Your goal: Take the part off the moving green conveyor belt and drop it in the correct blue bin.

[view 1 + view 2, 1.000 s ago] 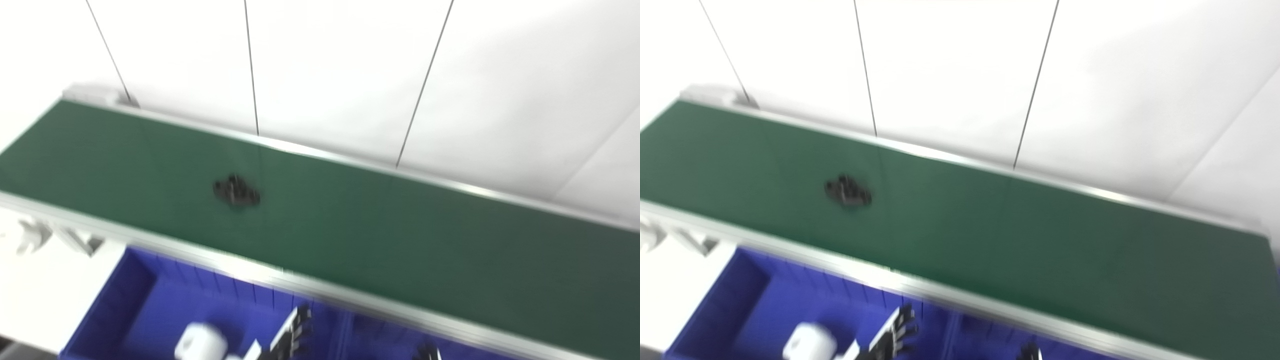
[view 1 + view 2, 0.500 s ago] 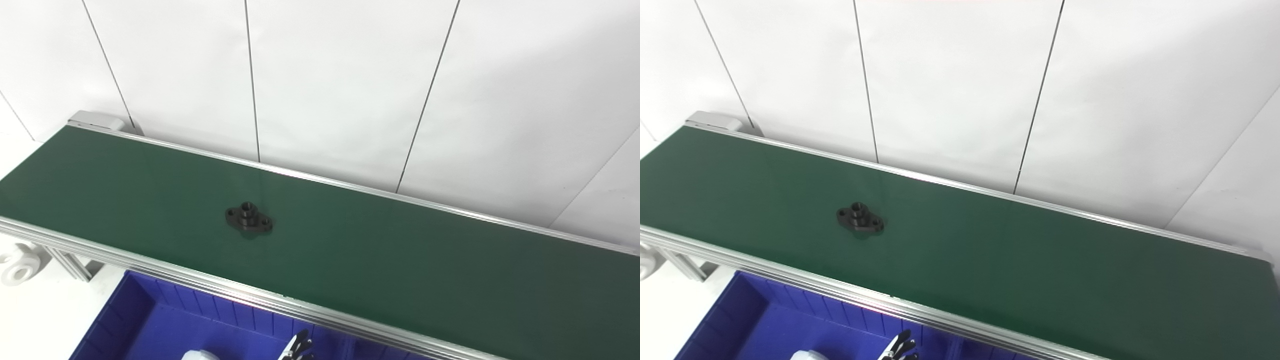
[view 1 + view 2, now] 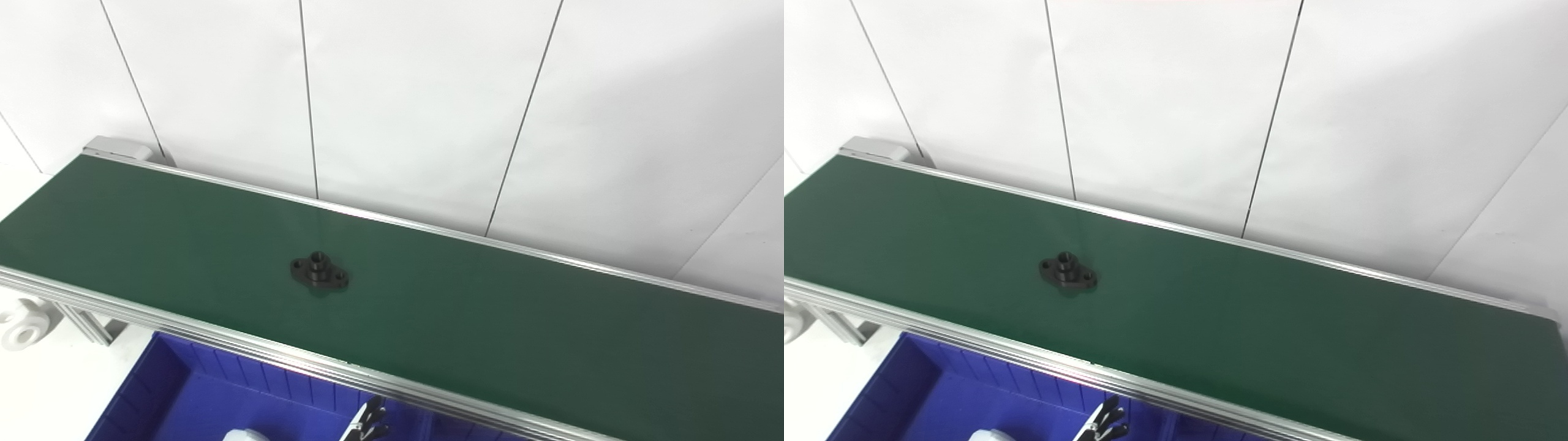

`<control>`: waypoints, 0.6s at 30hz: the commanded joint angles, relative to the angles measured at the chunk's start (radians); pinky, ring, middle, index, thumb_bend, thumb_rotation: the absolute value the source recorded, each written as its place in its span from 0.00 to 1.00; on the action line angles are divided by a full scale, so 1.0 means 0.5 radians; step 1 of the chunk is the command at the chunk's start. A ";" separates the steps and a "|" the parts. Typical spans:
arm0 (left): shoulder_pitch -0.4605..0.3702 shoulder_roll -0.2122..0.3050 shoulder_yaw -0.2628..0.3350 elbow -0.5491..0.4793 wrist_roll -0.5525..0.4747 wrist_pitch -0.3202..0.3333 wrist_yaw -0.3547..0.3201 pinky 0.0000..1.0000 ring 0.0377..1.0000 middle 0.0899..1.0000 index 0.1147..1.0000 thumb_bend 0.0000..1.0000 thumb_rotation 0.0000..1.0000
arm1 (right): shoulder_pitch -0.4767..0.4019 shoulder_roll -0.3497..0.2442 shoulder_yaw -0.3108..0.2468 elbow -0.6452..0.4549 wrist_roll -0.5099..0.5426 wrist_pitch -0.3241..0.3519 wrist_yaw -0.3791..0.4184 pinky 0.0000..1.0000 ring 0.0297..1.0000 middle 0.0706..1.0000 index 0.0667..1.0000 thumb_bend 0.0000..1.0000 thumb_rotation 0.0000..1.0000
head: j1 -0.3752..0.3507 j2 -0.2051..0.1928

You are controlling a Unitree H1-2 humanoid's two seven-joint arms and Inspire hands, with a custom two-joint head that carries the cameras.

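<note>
A black flange part (image 3: 319, 272) with a raised centre hub and two bolt holes lies flat on the green conveyor belt (image 3: 490, 318), left of the belt's middle. Only the fingertips of my left hand (image 3: 369, 422) show at the bottom edge, above the blue bin (image 3: 184, 392) on the near side of the belt. They are stretched out, slightly apart, and hold nothing. The hand is well short of the part, with the belt's aluminium rail between them. My right hand is out of the picture.
The belt's near aluminium rail (image 3: 257, 352) runs between the bin and the belt. A white panelled wall (image 3: 398, 92) stands right behind the far rail. A white roller (image 3: 21, 324) sits under the belt's left end. A white piece lying in the bin (image 3: 245, 435) peeks in at the bottom.
The camera tilted up a second ago and has since held still. The part has ridden a little to the right on the belt. My left fingertips have risen slightly.
</note>
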 commanded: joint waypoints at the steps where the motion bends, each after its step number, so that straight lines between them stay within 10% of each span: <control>1: 0.000 0.000 -0.015 -0.041 -0.004 -0.045 -0.001 0.82 0.92 0.97 1.00 0.89 0.82 | -0.009 0.064 0.001 -0.195 -0.189 -0.079 -0.049 1.00 0.95 0.92 1.00 0.75 0.72 | -0.006 -0.002; 7: -0.042 0.000 -0.006 -0.002 0.059 -0.058 0.023 0.76 0.90 0.97 1.00 0.90 0.84 | -0.311 0.176 -0.013 -0.483 -0.712 0.083 -0.066 0.90 0.92 0.94 0.96 0.75 0.75 | -0.039 -0.018; 18: -0.102 -0.014 -0.017 0.079 -0.085 -0.072 -0.034 0.86 0.95 1.00 1.00 0.92 0.79 | -1.276 0.176 -0.115 -0.333 -0.973 0.690 0.123 0.71 0.83 0.88 0.92 0.91 0.77 | -0.064 -0.029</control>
